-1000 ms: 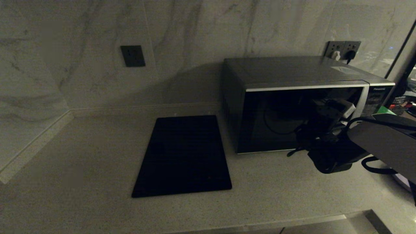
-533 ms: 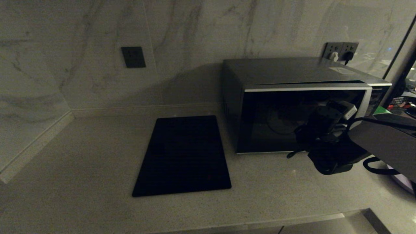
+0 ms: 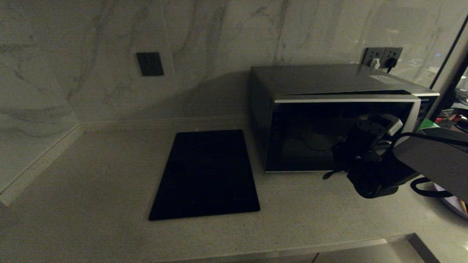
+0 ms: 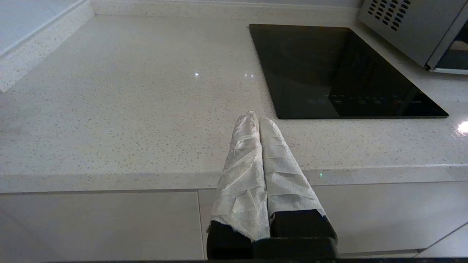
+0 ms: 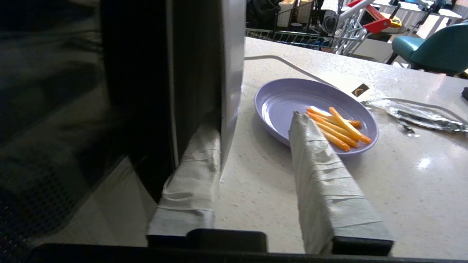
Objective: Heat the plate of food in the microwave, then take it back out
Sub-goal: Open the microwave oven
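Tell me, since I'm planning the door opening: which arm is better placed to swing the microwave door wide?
Right. The right gripper has one finger hooked behind the free edge of the microwave door. The left gripper sits shut at the counter's front edge.

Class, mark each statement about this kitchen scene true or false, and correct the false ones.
1. The plate is inside the microwave. False: it sits on the counter beside it.
2. The left claw is shut. True.
3. The plate holds orange sticks. True.
4. The right claw grips the plate. False: its fingers are apart, one hooked at the door's edge.
5. The black slab lies on top of the microwave. False: it lies on the counter.
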Robot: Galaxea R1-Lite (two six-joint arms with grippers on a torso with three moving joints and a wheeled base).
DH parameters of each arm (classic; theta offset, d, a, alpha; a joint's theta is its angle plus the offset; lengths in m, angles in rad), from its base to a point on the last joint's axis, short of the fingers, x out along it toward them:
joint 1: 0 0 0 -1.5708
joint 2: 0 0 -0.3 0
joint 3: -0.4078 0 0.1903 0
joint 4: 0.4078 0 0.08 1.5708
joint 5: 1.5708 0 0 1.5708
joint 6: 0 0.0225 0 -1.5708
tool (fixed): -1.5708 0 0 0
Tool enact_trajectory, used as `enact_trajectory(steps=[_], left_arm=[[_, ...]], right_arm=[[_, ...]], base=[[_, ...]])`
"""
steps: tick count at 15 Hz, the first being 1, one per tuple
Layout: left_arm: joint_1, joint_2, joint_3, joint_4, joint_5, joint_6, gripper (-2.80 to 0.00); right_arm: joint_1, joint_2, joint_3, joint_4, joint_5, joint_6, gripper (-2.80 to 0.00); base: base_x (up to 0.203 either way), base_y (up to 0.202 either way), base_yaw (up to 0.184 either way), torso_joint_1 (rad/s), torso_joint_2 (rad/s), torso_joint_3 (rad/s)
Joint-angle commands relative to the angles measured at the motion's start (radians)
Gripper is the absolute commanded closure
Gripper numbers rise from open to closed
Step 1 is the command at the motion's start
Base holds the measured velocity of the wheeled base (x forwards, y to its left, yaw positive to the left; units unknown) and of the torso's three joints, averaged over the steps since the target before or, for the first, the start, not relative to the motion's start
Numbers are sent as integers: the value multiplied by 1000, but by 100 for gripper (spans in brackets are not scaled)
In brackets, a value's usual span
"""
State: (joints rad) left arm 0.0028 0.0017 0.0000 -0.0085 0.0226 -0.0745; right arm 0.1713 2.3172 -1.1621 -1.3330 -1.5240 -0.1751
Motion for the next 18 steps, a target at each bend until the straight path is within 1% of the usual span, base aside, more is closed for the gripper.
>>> enact_trajectory(steps=[1, 4, 6, 7, 8, 10, 13, 15, 16, 17, 18], left_arm=[[0, 0, 0, -1, 0, -1, 0], [0, 0, 0, -1, 0, -1, 0], [0, 0, 0, -1, 0, -1, 0], [0, 0, 0, -1, 0, -1, 0], [0, 0, 0, -1, 0, -1, 0], [0, 0, 0, 1, 0, -1, 0], [0, 0, 0, -1, 0, -1, 0], [0, 0, 0, -1, 0, -1, 0], [0, 0, 0, -1, 0, -1, 0], [0, 0, 0, 0, 0, -1, 0], [0, 0, 0, 1, 0, -1, 0]], right_arm=[[29, -32, 43, -8, -6, -1, 0], [67, -62, 128, -16, -6, 9, 0], [89, -60, 165, -69, -6, 2, 0], [103, -66, 182, -80, -6, -2, -220], [114, -78, 190, -95, -6, 1, -280], [131, -93, 219, -150, -6, -1, -280], [166, -167, 275, -163, -6, 5, -280], [194, -250, 282, -163, -6, 1, -280], [205, -304, 279, -162, -6, -12, -280], [213, -363, 277, -161, -5, -49, -280], [218, -422, 276, -160, 2, -124, -280]], base=[[0, 0, 0, 0, 0, 0], [0, 0, 0, 0, 0, 0], [0, 0, 0, 0, 0, 0], [0, 0, 0, 0, 0, 0], [0, 0, 0, 0, 0, 0], [0, 0, 0, 0, 0, 0], [0, 0, 0, 0, 0, 0], [0, 0, 0, 0, 0, 0], [0, 0, 0, 0, 0, 0], [0, 0, 0, 0, 0, 0], [0, 0, 0, 0, 0, 0]])
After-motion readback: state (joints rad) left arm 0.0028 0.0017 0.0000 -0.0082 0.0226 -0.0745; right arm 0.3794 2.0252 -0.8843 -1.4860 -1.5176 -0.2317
